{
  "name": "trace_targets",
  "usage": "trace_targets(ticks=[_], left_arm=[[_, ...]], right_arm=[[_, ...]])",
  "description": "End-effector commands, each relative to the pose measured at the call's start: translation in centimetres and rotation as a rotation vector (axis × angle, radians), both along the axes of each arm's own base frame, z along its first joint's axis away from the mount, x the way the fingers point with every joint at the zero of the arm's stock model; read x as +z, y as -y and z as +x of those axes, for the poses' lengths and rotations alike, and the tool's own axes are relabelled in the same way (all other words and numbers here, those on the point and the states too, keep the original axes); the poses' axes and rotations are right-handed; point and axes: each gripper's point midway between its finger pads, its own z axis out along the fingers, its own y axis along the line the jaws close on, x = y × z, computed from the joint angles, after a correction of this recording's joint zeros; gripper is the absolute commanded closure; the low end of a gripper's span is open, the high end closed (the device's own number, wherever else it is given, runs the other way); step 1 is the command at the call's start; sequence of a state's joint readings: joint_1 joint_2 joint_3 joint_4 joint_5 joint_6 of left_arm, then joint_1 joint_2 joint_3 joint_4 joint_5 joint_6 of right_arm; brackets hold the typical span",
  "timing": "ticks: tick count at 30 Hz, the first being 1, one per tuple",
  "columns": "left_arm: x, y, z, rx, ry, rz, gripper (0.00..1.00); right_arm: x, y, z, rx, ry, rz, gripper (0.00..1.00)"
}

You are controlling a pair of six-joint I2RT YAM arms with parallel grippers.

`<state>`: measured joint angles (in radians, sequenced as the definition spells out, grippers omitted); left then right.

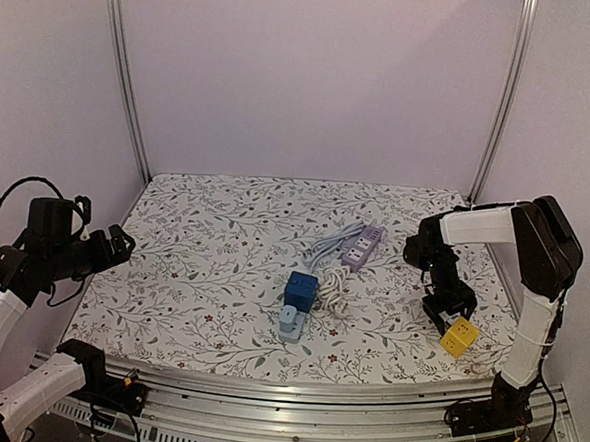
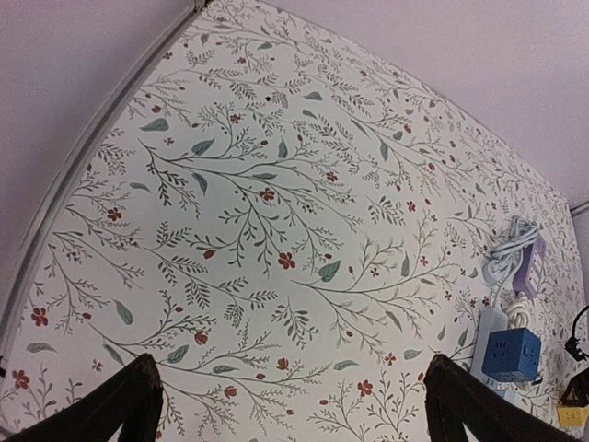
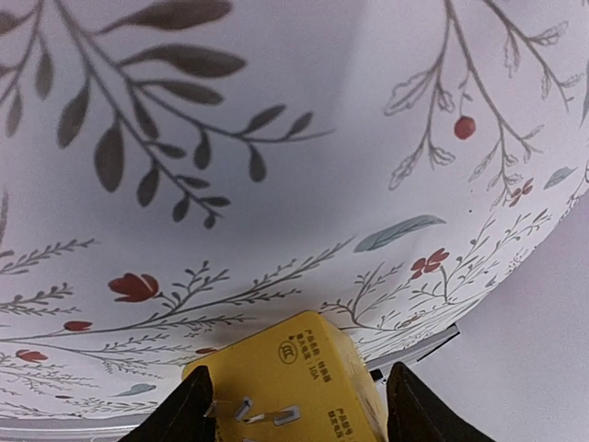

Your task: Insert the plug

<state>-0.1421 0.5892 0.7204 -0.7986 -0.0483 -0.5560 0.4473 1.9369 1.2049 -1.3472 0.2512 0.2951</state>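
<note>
My right gripper (image 1: 449, 321) is at the right front of the table, with its fingers on either side of a yellow plug adapter (image 1: 459, 336). In the right wrist view the yellow plug (image 3: 294, 378) fills the gap between my fingers, metal prongs facing the camera, just above the floral cloth. A blue cube socket (image 1: 301, 290) sits on a pale power strip (image 1: 291, 326) at the middle front; it also shows in the left wrist view (image 2: 511, 353). My left gripper (image 1: 121, 242) is open and empty, raised over the left edge.
A purple power strip (image 1: 363, 247) lies behind the blue cube, with a coiled white cord (image 1: 334, 278) between them. The floral cloth (image 1: 202, 265) covers the table. Metal frame posts (image 1: 128, 81) stand at the back corners. An aluminium rail (image 1: 295, 391) runs along the front.
</note>
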Motion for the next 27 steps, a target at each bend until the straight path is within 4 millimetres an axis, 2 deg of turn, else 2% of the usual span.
trace_targets(ticks=[1,10,20,23,27], left_arm=[[-0.7,0.2,0.0,-0.015,-0.019,0.007,0.0],[-0.8,0.2,0.0,-0.011,-0.021,0.006,0.0],[-1.0,0.1,0.1,-0.009,-0.035,0.006,0.0],[-1.0,0.2,0.1,-0.009,-0.038,0.006,0.0],[-1.1,0.1,0.1,-0.007,-0.046,0.007,0.0]], right_arm=[[-0.1,0.3,-0.1,-0.01,-0.013,-0.013,0.42],[0.7,-1.4,1.2,-0.016,0.002,0.062,0.57],[0.8,-4.5,3.0,-0.075,0.022,0.182,0.67],[0.7,-4.3,2.9,-0.07,0.007,0.164,0.65],[0.9,-2.7,2.4,-0.043,0.004,0.091,0.62]])
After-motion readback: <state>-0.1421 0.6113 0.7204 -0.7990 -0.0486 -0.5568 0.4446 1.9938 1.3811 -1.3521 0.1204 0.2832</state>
